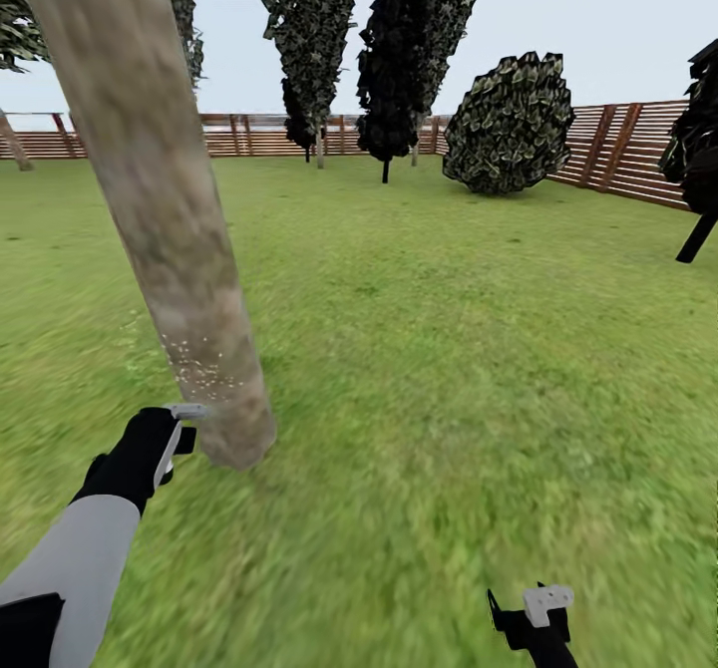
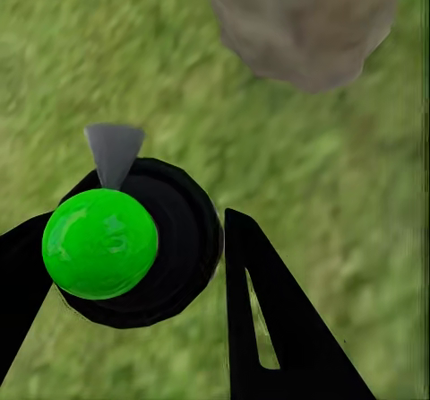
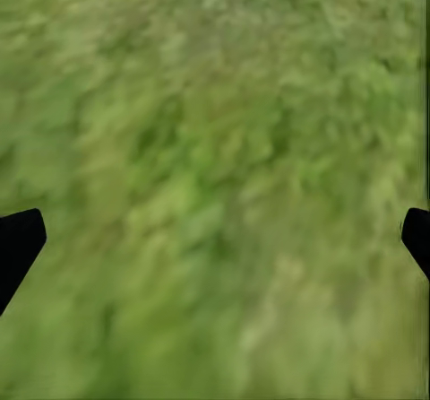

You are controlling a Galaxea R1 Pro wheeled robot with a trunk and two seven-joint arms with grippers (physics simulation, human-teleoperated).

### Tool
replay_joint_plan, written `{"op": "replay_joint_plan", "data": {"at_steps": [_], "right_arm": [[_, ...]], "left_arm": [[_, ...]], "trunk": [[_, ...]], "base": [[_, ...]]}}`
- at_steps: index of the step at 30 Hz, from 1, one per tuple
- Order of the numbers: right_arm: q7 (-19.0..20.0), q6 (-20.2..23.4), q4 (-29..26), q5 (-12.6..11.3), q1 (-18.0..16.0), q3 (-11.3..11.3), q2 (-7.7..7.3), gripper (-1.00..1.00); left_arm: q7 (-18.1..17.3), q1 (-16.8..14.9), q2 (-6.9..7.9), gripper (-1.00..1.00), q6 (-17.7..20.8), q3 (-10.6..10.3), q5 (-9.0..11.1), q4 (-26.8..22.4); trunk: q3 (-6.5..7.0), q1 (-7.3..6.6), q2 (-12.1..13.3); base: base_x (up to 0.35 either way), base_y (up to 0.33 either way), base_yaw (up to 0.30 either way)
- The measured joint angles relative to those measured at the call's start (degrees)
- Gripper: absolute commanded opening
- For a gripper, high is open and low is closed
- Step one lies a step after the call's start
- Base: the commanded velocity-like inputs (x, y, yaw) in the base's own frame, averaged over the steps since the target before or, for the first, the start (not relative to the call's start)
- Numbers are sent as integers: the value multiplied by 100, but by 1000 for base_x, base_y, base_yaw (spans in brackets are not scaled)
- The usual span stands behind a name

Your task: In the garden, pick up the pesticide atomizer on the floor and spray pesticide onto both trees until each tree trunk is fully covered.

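The left gripper (image 1: 172, 446) holds the pesticide atomizer (image 2: 133, 243) – a black round-bodied sprayer with a glossy green ball top and a grey cone nozzle – pinched between its two black fingers (image 2: 278, 328). From the head camera the grey nozzle (image 1: 187, 412) points at the thick, pale grey-beige mottled tree trunk (image 1: 150, 179), almost touching it low down, just above the grass. A patch of fine white specks (image 1: 199, 369) sits on the trunk right above the nozzle. The trunk rises at a slant toward the far left, out of the top of the view. Its base (image 2: 305, 23) shows in the left wrist camera, just beyond the nozzle.

The right gripper (image 1: 534, 616) hangs low at the near right over the green grass lawn (image 1: 459, 349), well apart from the trunk; its black fingertips (image 3: 18, 243) stand wide apart with only grass between them – spread and holding nothing.

Far across the lawn a brown fence of horizontal wooden slats (image 1: 628, 150) runs along the edge, with narrow dark cypress-like trees (image 1: 414, 50) and a rounded dark bush (image 1: 509, 125) before it
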Motion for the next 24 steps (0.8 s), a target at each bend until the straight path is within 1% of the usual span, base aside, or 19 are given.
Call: {"op": "replay_joint_plan", "data": {"at_steps": [5, 7, 10, 13, 15, 17, 20, 23, 24], "right_arm": [[0, 0, 6, 0, 0, 0, 0, 100], [0, 0, 6, 0, 0, 0, 0, 100], [0, 0, 7, 0, -1, 0, 0, 100], [0, 0, 8, 0, -1, 0, 0, 100], [0, 0, 8, 0, -1, 0, 0, 100], [0, 0, 8, 4, -1, 0, 0, 100], [0, 1, 8, 2, -1, 0, 1, 100], [0, 1, 8, 8, -1, 0, 1, 100], [0, 1, 8, 8, -1, 0, 0, 100]], "left_arm": [[0, -5, -12, -100, 0, -2, 2, -12], [3, -36, -16, -100, 22, -1, -6, -94], [5, -73, -17, -100, 201, -1, -4, -214], [4, -127, -23, -100, 299, -2, -10, -320], [-9, -162, -25, -100, 639, 1, -28, -664], [-13, -165, -35, -100, 828, -3, -17, -909], [-14, -164, -112, -100, 890, -4, -9, -997], [-14, -152, -150, -100, 899, -11, -16, -1004], [-14, -147, -172, -100, 899, -68, -3, -1005]], "trunk": [[0, 1, 0], [0, 2, 0], [0, 3, 0], [0, 2, 0], [0, 0, 0], [0, -1, 0], [0, -1, 0], [0, -1, 0], [0, -1, 0]], "base": [[15, -268, 0], [-74, -272, 0], [-123, -269, 86], [-18, -271, 206], [135, -251, 266], [206, -211, 273], [235, -191, 275], [241, -186, 275], [242, -186, 276]]}}
